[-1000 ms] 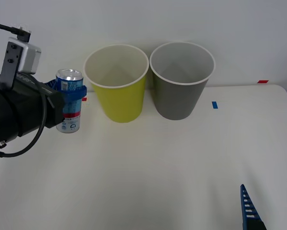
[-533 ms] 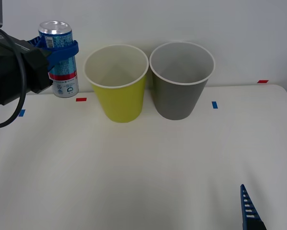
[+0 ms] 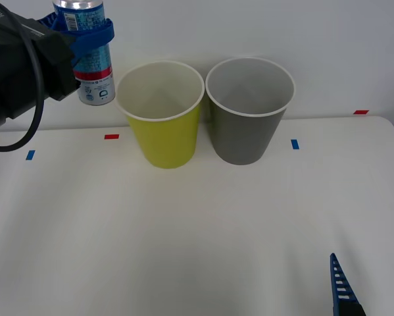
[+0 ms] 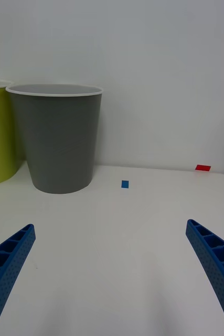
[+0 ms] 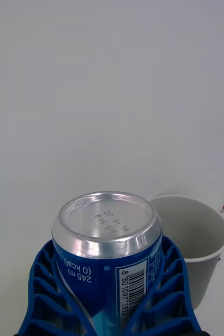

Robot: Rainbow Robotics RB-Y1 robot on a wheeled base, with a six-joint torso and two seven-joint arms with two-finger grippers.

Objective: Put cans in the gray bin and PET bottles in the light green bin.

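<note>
Left tool point(image 3: 85, 33) raised high at far left, fingers clamped; right tool point(image 4: 112, 278) low, fingers spread.

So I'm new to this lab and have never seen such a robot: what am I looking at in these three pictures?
It is a two-armed robot sorting rubbish at a white table. The front view looks down from above the arms; the other two come from cameras on each wrist. The left gripper holds a light-blue drink can upside down in the air, up and to the left of the light green bin. Its wrist camera looks at the can's silver end between blue ribbed fingers. The gray bin stands beside the green one. The right gripper waits open, low over the table's near edge.
</note>
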